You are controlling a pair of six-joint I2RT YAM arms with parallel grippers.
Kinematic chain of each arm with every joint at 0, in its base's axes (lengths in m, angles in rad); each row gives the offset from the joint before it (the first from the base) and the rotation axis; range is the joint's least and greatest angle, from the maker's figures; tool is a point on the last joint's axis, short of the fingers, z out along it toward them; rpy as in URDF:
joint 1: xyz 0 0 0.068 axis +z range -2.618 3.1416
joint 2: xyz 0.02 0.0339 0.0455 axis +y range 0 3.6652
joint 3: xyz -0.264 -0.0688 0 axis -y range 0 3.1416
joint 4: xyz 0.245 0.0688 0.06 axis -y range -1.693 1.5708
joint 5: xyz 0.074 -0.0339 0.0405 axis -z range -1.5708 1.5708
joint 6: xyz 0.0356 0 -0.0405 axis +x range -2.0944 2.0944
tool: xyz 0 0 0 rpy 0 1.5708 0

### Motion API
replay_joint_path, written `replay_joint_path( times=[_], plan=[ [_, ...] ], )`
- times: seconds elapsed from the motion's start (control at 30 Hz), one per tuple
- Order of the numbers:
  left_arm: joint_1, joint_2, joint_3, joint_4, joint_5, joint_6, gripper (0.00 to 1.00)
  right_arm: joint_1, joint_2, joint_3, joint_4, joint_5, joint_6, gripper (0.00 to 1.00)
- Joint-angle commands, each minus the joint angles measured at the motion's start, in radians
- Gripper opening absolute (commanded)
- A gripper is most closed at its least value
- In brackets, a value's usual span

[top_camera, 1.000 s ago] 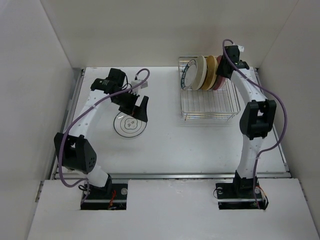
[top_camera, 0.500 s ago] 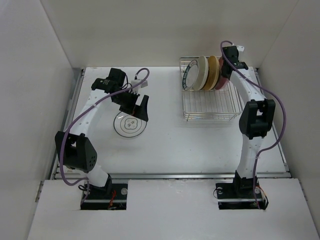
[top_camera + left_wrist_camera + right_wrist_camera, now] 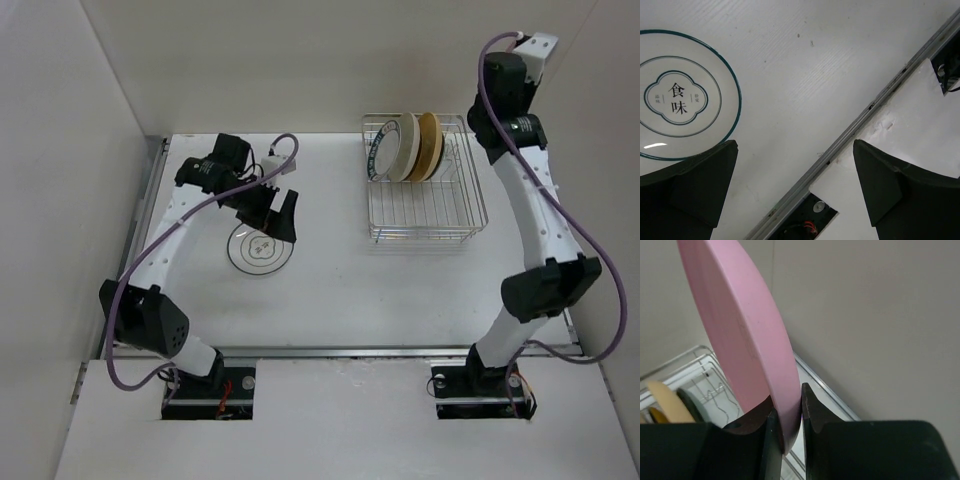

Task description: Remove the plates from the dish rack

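White tabletop (image 3: 400,290) carried a silver wire dish rack (image 3: 425,190) with several upright plates (image 3: 410,148) at its far end. High above it, the right gripper (image 3: 788,412) pinched a plain pink round plate (image 3: 740,330) by its rim. The left gripper (image 3: 795,175) hung spread wide over a white teal-ringed plate (image 3: 680,95) lying flat.

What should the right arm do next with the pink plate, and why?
Probably hand it across to the open left gripper: the right gripper grips the pink plate by its rim, high above the rack.
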Motion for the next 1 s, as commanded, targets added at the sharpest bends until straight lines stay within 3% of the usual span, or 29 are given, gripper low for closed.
replay_joint_path(
  times=[0.0,0.03,0.07,0.17,0.2,0.33,0.43,0.67,0.7,0.73,0.8,0.83,0.87,0.97],
  plan=[
    [-0.002,-0.085,0.060,-0.029,-0.010,-0.011,1.00,0.073,-0.126,-0.005,0.021,0.034,-0.029,0.00],
    [-0.002,-0.096,0.060,-0.029,-0.010,-0.023,1.00,0.094,-0.210,-0.045,0.021,-0.046,-0.010,0.00],
    [-0.002,-0.120,0.060,-0.013,-0.010,-0.041,1.00,0.130,-0.293,-0.138,0.021,-0.273,-0.010,0.00],
    [-0.002,-0.155,0.060,0.026,-0.010,-0.075,1.00,0.167,-0.378,-0.278,0.032,-0.650,0.063,0.00],
    [-0.002,-0.166,0.048,0.040,-0.010,-0.089,1.00,0.177,-0.401,-0.331,0.058,-0.927,0.083,0.00],
    [-0.002,-0.209,0.013,0.096,-0.057,-0.108,1.00,0.240,-0.465,-0.644,0.283,-1.447,0.152,0.00],
    [-0.002,-0.218,-0.034,0.129,-0.176,-0.141,1.00,0.321,-0.455,-0.712,0.412,-1.594,0.206,0.00],
    [-0.002,-0.218,-0.088,0.161,-0.281,-0.152,0.98,0.458,-0.358,-0.722,0.450,-1.643,0.206,0.00],
    [-0.002,-0.218,-0.088,0.149,-0.281,-0.152,0.93,0.472,-0.349,-0.722,0.463,-1.643,0.206,0.00],
    [-0.002,-0.218,-0.088,0.149,-0.281,-0.152,0.79,0.472,-0.334,-0.722,0.473,-1.653,0.206,0.00],
    [-0.002,-0.218,-0.088,0.138,-0.281,-0.143,0.64,0.483,-0.318,-0.722,0.473,-1.653,0.206,0.00],
    [-0.002,-0.229,-0.088,0.126,-0.272,-0.143,0.52,0.483,-0.306,-0.722,0.473,-1.653,0.206,0.00],
    [-0.002,-0.229,-0.079,0.109,-0.272,-0.143,0.28,0.483,-0.306,-0.722,0.486,-1.653,0.215,0.00],
    [-0.002,-0.229,-0.053,0.075,-0.263,-0.143,0.00,0.492,-0.263,-0.712,0.495,-1.633,0.215,0.00]
  ],
)
